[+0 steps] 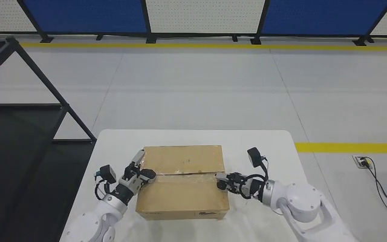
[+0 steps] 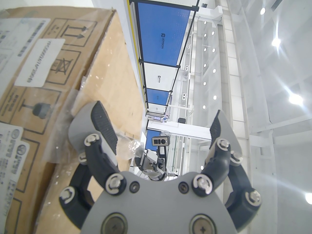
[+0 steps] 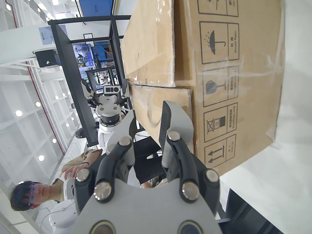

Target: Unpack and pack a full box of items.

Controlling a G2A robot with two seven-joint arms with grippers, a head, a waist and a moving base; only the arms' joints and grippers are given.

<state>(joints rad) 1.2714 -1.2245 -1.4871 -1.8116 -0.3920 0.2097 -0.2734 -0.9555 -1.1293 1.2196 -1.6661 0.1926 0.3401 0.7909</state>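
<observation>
A closed cardboard box (image 1: 181,181) sits in the middle of the white table (image 1: 272,145), its two top flaps meeting at a taped seam. At the box's left end, level with the seam, my left gripper (image 1: 145,174) is open. In the left wrist view the left gripper (image 2: 160,127) is spread wide, one fingertip (image 2: 104,122) against the taped top edge of the box (image 2: 73,62). My right gripper (image 1: 219,181) is at the opposite end of the seam. The right gripper (image 3: 148,122) is open with a narrower gap, one finger (image 3: 168,120) over the top corner of the box (image 3: 219,74).
A black metal frame (image 1: 36,109) stands off the table's left side. Blue and white partition panels (image 1: 199,15) line the far floor behind a yellow line. Bare tabletop lies on both sides of the box and behind it.
</observation>
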